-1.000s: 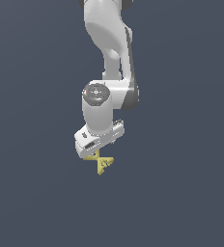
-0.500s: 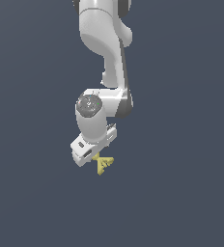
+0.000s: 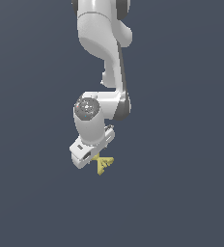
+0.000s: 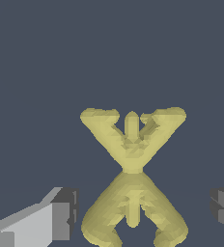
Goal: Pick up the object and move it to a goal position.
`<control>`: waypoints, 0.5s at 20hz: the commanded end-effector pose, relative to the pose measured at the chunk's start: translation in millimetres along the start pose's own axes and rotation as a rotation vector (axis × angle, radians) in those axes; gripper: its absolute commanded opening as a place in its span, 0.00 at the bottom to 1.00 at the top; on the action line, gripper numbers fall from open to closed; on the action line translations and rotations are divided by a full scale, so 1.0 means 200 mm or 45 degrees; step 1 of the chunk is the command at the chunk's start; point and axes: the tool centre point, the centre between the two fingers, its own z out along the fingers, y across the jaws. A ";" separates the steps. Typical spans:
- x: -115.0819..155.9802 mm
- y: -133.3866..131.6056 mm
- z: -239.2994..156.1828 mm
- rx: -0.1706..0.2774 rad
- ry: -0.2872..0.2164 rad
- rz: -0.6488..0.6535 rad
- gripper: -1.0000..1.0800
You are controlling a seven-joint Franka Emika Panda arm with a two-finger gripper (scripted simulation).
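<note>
The object [image 3: 104, 164] is a small mustard-yellow X-shaped piece with branching arms, lying on the dark grey floor just below the white arm's hand. In the wrist view the object [image 4: 132, 154] fills the middle of the picture. My gripper [image 3: 97, 159] hangs right over it, open. Its fingertips [image 4: 61, 212] stand wide apart on either side of the piece's nearer arms, with a gap on each side and no contact that I can see. In the exterior view the hand hides the fingers.
The white arm [image 3: 104, 53] comes down from the top of the exterior view. Around the piece there is only the plain dark grey floor [image 3: 181, 193].
The hand has sunk lower and shifted a little toward the exterior view's left, closing in on the yellow piece. The piece has not moved.
</note>
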 end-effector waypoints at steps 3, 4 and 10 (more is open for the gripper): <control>0.00 0.00 0.03 0.000 0.000 -0.001 0.96; 0.00 0.00 0.05 0.000 0.000 -0.001 0.96; 0.00 0.00 0.20 0.000 0.000 -0.005 0.96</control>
